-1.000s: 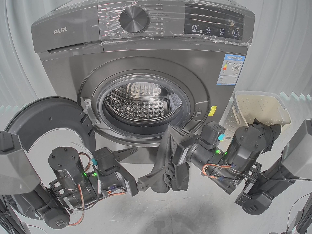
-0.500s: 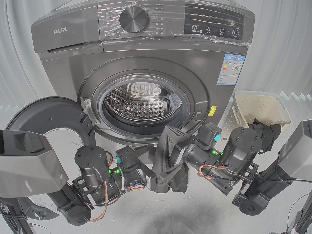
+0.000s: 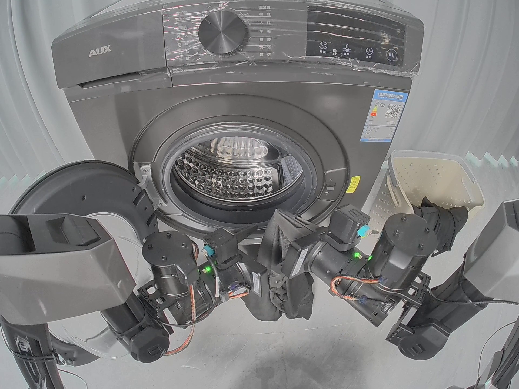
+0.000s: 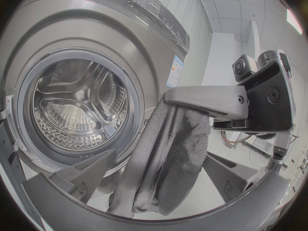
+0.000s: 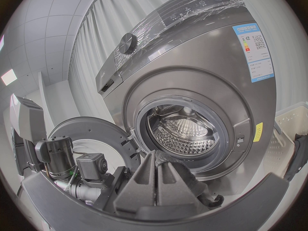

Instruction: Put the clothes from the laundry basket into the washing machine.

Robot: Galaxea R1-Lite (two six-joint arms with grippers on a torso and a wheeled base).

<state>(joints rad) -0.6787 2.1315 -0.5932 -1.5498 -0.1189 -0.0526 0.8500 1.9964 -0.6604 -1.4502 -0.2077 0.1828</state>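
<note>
Two grippers meet lower centre: right gripper [image 5: 156,164] clamps the dark garment [image 3: 286,295]; left gripper [image 4: 160,156], spread around its tail, seemingly not touching, should gather it toward the drum [image 3: 238,176].

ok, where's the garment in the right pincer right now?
Head view, centre: the dark grey cloth garment hangs from the right pincer, just below the open port of the grey metal washing machine, inside the open left pincer.

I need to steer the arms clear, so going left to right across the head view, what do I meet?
open washer door → drum opening → hanging dark garment → laundry basket
</note>
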